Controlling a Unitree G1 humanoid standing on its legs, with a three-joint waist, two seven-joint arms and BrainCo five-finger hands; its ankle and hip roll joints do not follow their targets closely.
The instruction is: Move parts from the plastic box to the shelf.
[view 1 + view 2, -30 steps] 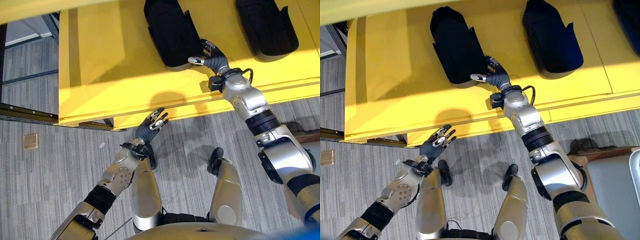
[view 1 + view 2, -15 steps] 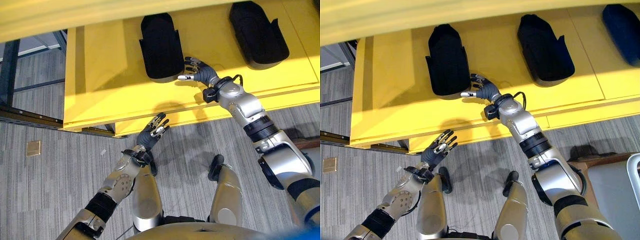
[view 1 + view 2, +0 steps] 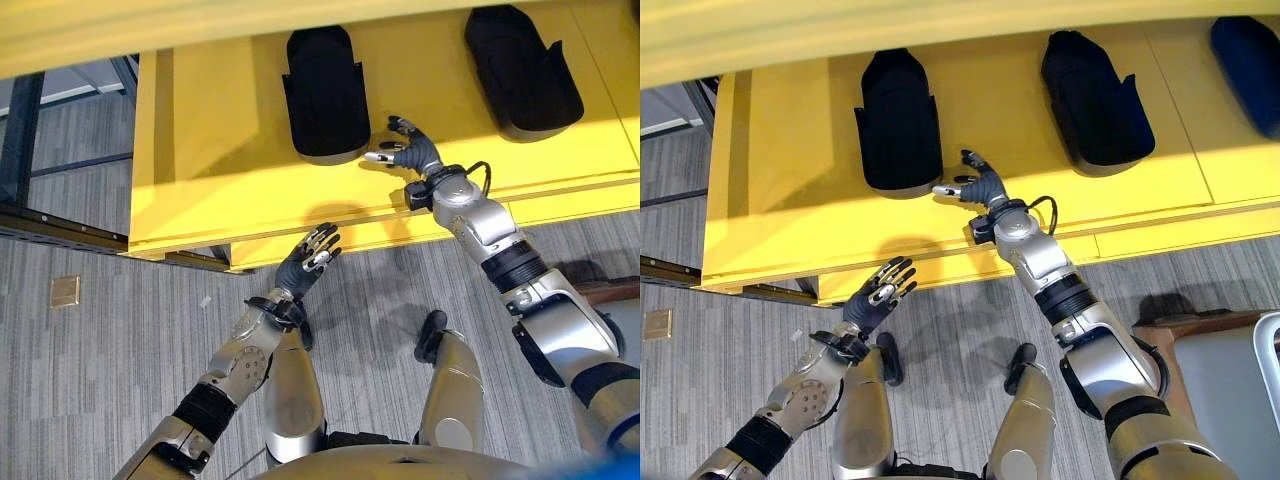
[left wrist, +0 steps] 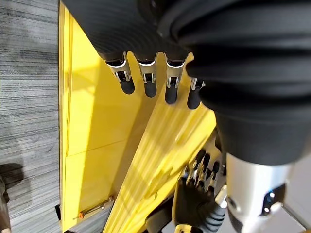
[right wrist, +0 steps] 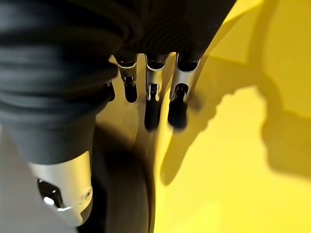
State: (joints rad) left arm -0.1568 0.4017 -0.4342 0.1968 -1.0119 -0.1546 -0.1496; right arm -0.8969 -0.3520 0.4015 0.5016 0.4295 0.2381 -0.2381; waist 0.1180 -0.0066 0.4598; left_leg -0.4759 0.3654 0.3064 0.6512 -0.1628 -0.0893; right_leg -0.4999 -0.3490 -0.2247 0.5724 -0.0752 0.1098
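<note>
Placing step looks done: right hand (image 3: 412,152) fingers spread, holding nothing, just beside the black part (image 3: 324,94) on the yellow shelf (image 3: 200,140); left hand (image 3: 308,256) open below; next likely fetch another.

Grey carpet (image 3: 100,370) with a fine ribbed weave covers the floor. A small square brass-coloured plate (image 3: 64,291) is set into it on the left. Dark metal frame bars (image 3: 60,228) run across the upper left, near the yellow furniture's corner. Light throws soft shadows across the carpet.
</note>
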